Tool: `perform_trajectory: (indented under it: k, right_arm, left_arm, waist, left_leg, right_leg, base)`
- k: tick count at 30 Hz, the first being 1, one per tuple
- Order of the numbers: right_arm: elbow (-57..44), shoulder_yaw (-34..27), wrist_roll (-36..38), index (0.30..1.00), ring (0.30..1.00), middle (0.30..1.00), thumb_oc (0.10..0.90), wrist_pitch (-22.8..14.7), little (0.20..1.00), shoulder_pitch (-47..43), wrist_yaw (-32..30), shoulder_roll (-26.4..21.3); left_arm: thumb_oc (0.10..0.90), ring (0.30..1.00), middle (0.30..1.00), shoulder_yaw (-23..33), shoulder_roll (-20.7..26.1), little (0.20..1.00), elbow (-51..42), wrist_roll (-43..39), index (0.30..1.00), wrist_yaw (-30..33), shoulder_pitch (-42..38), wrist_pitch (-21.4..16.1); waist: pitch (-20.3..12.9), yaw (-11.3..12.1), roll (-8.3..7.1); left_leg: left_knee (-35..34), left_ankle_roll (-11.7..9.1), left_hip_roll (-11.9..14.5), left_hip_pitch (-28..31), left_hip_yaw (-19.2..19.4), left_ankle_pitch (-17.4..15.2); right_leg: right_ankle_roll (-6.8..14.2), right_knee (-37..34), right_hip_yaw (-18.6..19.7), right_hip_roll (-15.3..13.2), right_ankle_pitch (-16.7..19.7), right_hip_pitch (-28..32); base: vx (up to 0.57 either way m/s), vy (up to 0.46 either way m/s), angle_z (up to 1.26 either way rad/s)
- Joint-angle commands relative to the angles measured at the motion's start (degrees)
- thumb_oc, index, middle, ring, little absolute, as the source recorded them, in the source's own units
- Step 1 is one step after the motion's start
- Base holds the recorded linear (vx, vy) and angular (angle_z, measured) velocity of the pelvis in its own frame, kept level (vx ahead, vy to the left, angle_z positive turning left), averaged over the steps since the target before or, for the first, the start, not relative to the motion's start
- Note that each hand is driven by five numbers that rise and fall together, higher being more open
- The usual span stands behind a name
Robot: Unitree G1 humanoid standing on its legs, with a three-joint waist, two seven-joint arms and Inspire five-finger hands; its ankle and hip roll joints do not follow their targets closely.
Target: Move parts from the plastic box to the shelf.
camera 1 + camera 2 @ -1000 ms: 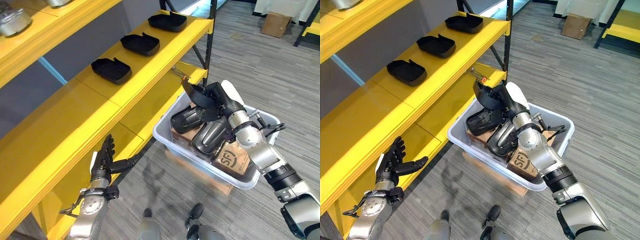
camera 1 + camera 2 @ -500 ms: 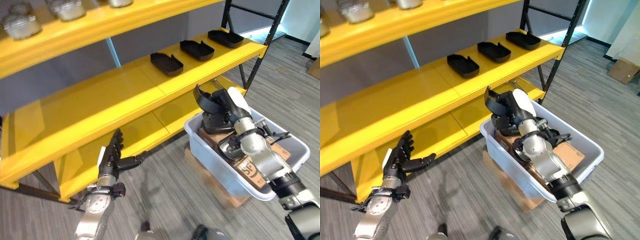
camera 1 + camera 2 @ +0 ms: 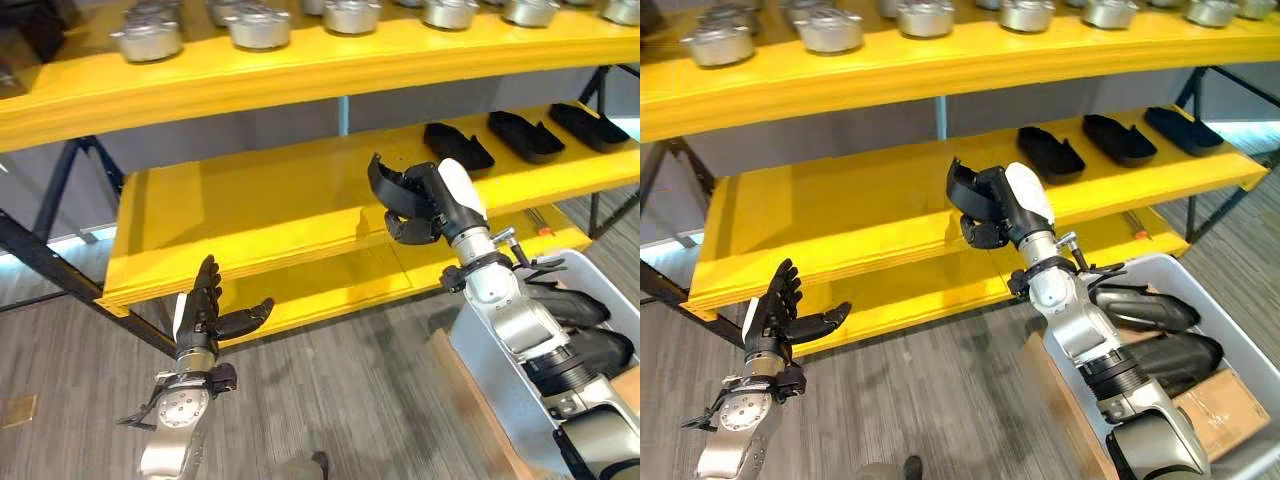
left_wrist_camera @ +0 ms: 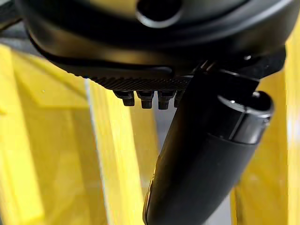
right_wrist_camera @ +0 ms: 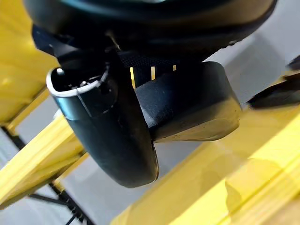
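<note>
**Black part held up at the yellow shelf**

Black plastic part [image 3: 973, 195] is clasped in the right robot hand [image 3: 992, 212], fingers curled round it, raised in front of the middle yellow shelf [image 3: 250, 215]. Three more black parts [image 3: 457, 146] lie in a row on that shelf, to the right. Left robot hand [image 3: 207, 313] hangs low, fingers straight, holding nothing. Plastic box [image 3: 1145, 266] at lower right holds other parts [image 3: 1145, 309]. Metal pots [image 3: 258, 22] line the top shelf.

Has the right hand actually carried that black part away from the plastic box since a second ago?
Yes. The right hand, shut on the black part, has left the plastic box and now sits in front of the middle shelf.
</note>
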Motion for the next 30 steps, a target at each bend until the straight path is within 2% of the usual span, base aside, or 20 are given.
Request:
perform_trajectory:
  k: [1,2,3,4,7,8,13,14,16,18,19,20,23,25,27,29,30]
  right_arm:
    - [-4.60,-4.84,-3.15,0.300,0.300,0.300,0.400,-4.87,0.300,-8.87,-4.99,-4.32]
    - [-4.65,-5.17,-3.28,0.300,0.300,0.300,0.400,-4.94,0.300,-8.68,-5.06,-4.92]
    - [-3.60,-5.76,-1.86,0.300,0.300,0.300,0.400,-5.32,0.300,-9.94,-4.93,-6.29]
    - [-3.55,-5.80,-1.83,0.300,0.300,0.300,0.400,-5.30,0.300,-9.99,-4.91,-6.35]
    - [-3.21,-5.96,-1.66,0.300,0.300,0.300,0.400,-5.59,0.300,-10.74,-4.84,-6.57]
    - [-3.24,-6.13,-1.72,0.300,0.300,0.300,0.400,-5.50,0.300,-10.80,-4.56,-6.69]
    - [-2.75,-6.46,-1.74,0.300,0.300,0.300,0.400,-5.45,0.300,-10.72,-4.11,-7.15]
    - [-3.00,-6.84,-1.29,0.300,0.300,0.300,0.400,-5.67,0.300,-10.08,-4.03,-7.23]
    - [-3.56,-7.05,-1.04,0.300,0.300,0.300,0.400,-5.78,0.300,-9.45,-3.48,-7.26]
    - [-3.77,-6.84,-0.26,0.300,0.300,0.300,0.400,-6.01,0.300,-9.37,-3.29,-7.10]
    - [-3.63,-6.50,0.03,0.300,0.300,0.300,0.400,-6.39,0.300,-10.02,-3.09,-7.34]
    - [-3.74,-6.30,0.49,0.300,0.300,0.300,0.400,-6.47,0.300,-11.00,-3.47,-7.89]
    - [-3.47,-5.72,0.31,0.300,0.300,0.300,0.400,-6.87,0.300,-13.46,-4.67,-9.25]
    - [-3.41,-5.42,-0.29,0.300,0.300,0.300,0.400,-6.97,0.300,-14.04,-5.13,-9.58]
    - [-3.47,-5.14,-0.41,0.300,0.300,0.300,0.400,-7.07,0.300,-14.25,-5.41,-9.42]
    - [-3.62,-4.92,-0.41,0.300,0.300,0.300,0.400,-7.34,0.300,-13.97,-5.64,-9.01]
    - [-3.62,-4.79,-0.45,0.300,0.300,0.300,0.400,-7.40,0.300,-13.96,-5.75,-8.83]
  left_arm:
    - [0.900,1.000,1.000,-2.46,5.32,1.000,-5.81,1.90,1.000,0.63,-5.97,-6.39]
    - [0.900,1.000,1.000,-2.89,5.54,1.000,-5.70,2.31,1.000,0.35,-6.38,-6.18]
    - [0.900,1.000,1.000,-3.21,5.42,1.000,-5.34,2.26,1.000,-0.08,-7.31,-6.39]
    - [0.900,1.000,1.000,-3.14,5.44,1.000,-5.31,2.21,1.000,-0.11,-7.32,-6.38]
    - [0.900,1.000,1.000,-3.39,5.50,1.000,-4.83,2.15,1.000,-0.21,-8.35,-6.35]
    - [0.900,1.000,1.000,-3.48,5.61,1.000,-4.62,2.38,1.000,-0.53,-8.57,-6.39]
    - [0.900,1.000,1.000,-3.76,5.86,1.000,-3.95,2.18,1.000,-0.80,-8.70,-6.50]
    - [0.900,1.000,1.000,-3.68,5.65,1.000,-4.00,2.06,1.000,-1.05,-8.26,-6.38]
    - [0.900,1.000,1.000,-3.41,5.37,1.000,-3.91,1.88,1.000,-1.09,-7.66,-6.28]
    - [0.900,1.000,1.000,-2.87,5.16,1.000,-4.37,1.55,1.000,-1.08,-6.40,-5.93]
    - [0.900,1.000,1.000,-2.42,4.87,1.000,-4.46,1.42,1.000,-1.19,-5.57,-5.93]
    - [0.900,1.000,1.000,-2.39,4.74,1.000,-4.56,0.94,1.000,-1.08,-5.51,-6.05]
    - [0.900,1.000,1.000,-2.71,4.38,1.000,-4.65,0.16,1.000,-0.87,-5.47,-6.07]
    - [0.900,1.000,1.000,-2.70,4.29,1.000,-4.82,0.09,1.000,-0.96,-4.94,-5.94]
    - [0.900,1.000,1.000,-2.54,4.14,1.000,-4.81,0.21,1.000,-0.83,-4.26,-5.68]
    - [0.900,1.000,1.000,-2.23,3.76,1.000,-5.06,-0.04,1.000,-0.90,-3.49,-5.38]
    - [0.900,1.000,1.000,-2.10,3.81,1.000,-5.20,-0.02,1.000,-0.91,-3.19,-5.30]
  waist:
    - [-2.98,-3.76,0.12]
    - [-3.14,-4.19,0.32]
    - [-2.17,-6.38,0.12]
    - [-2.15,-6.44,0.01]
    - [-0.89,-7.64,-0.97]
    - [-0.69,-8.32,-1.58]
    - [-1.34,-9.00,-3.14]
    - [-2.08,-9.26,-3.58]
    - [-3.33,-9.94,-3.45]
    - [-4.60,-10.49,-2.61]
    - [-5.86,-11.28,-1.63]
    - [-6.44,-11.68,-1.03]
    - [-7.21,-12.14,0.00]
    - [-7.50,-12.09,0.25]
    - [-7.46,-11.76,-0.12]
    - [-7.34,-11.15,-0.53]
    - [-7.20,-10.81,-0.69]
  left_leg:
    - [-0.54,-0.11,-0.15,-2.11,-7.04,-1.31]
    - [-0.72,-0.37,-0.49,-1.83,-8.74,-1.23]
    - [-0.58,-1.39,-0.41,-0.96,-12.72,-1.94]
    - [-0.50,-1.50,-0.49,-0.97,-12.82,-2.00]
    - [0.43,-2.28,-0.84,-0.40,-15.54,-3.34]
    - [1.24,-2.62,-1.04,0.03,-16.74,-4.53]
    - [2.70,-3.50,-0.23,1.49,-19.32,-7.64]
    - [2.30,-4.00,0.46,2.38,-20.17,-8.51]
    - [1.56,-4.52,1.98,3.59,-20.55,-9.13]
    - [-0.15,-5.69,5.65,5.17,-21.78,-8.94]
    - [-1.35,-7.32,9.45,6.19,-22.52,-7.24]
    - [-1.66,-8.34,11.65,6.26,-22.98,-5.25]
    - [-0.34,-10.18,15.20,5.18,-23.59,1.26]
    - [0.57,-10.87,16.60,5.10,-23.73,4.15]
    - [2.28,-11.10,16.85,4.23,-24.06,7.25]
    - [6.19,-11.09,17.18,3.01,-24.58,11.52]
    - [8.73,-10.53,16.97,2.22,-24.82,12.62]
  right_leg:
    - [5.13,0.81,16.93,5.48,8.72,-1.93]
    - [4.56,0.15,17.22,6.25,7.46,-2.48]
    - [5.23,-11.15,18.52,7.03,7.34,-5.84]
    - [5.38,-11.83,18.57,6.92,7.77,-5.73]
    - [7.05,-20.43,23.95,8.75,10.27,-7.07]
    - [7.92,-23.15,26.66,8.87,12.67,-7.83]
    - [9.52,-25.68,30.64,8.82,16.75,-7.63]
    - [9.58,-26.53,30.79,9.09,15.98,-6.70]
    - [9.69,-25.60,31.60,10.00,14.18,-6.13]
    - [8.50,-23.64,31.43,12.72,8.65,-6.09]
    - [7.08,-21.22,30.31,15.65,3.93,-6.24]
    - [6.25,-20.10,29.72,17.41,2.11,-6.51]
    - [4.49,-18.55,29.01,21.05,-1.02,-6.76]
    - [3.72,-17.98,28.82,22.73,-2.10,-6.63]
    - [2.92,-18.42,28.76,23.52,-1.90,-6.03]
    - [1.75,-19.34,28.78,24.82,-2.20,-4.54]
    - [1.31,-20.24,28.70,25.53,-2.59,-3.35]
  base:
    - [0.05,0.302,2.27]
    - [0.19,0.004,3.14]
    - [0.19,-0.120,3.29]
    - [0.18,-0.196,2.06]
    - [0.14,-0.153,0.76]
    - [0.20,-0.173,0.60]
    - [0.21,-0.210,0.66]
    - [0.27,-0.274,0.09]
    - [0.28,-0.282,-0.05]
    - [0.31,-0.414,0.06]
    - [0.31,-0.520,0.77]
    - [0.31,-0.601,0.90]
    - [0.13,-0.385,0.10]
    - [0.09,-0.263,-0.44]
    - [0.05,-0.213,-0.04]
    - [0.07,-0.239,-0.12]
    - [0.08,-0.229,-0.42]
